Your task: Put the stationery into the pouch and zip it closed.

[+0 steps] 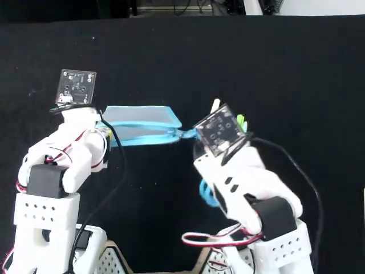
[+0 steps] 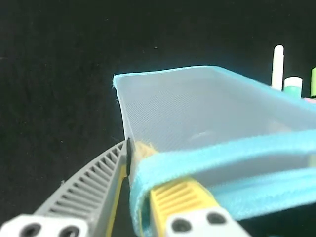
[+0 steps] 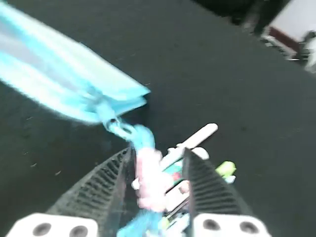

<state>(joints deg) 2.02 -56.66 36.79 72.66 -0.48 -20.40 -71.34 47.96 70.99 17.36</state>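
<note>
The light blue mesh pouch [image 1: 140, 121] hangs over the table's middle. Its left near corner is lifted, and my left gripper [image 2: 140, 163] is shut on the blue zipper band there. The two zipper bands [image 2: 232, 153] stand apart along the near edge. At the pouch's right end [image 3: 123, 96] the blue pull cord [image 3: 142, 139] runs in between my right gripper's parted fingers [image 3: 113, 182]. The right gripper [image 3: 158, 155] hangs over the stationery: a white pen [image 3: 197, 137], a green pen [image 3: 225, 169] and a pink piece [image 3: 148, 182]. Pens [image 1: 215, 105] poke out past that wrist.
Black cloth covers the table [image 1: 274, 63], with free room at the back and right. The arm bases [image 1: 45, 240] stand at the front edge. A blue loop [image 1: 208, 193] hangs under the right arm.
</note>
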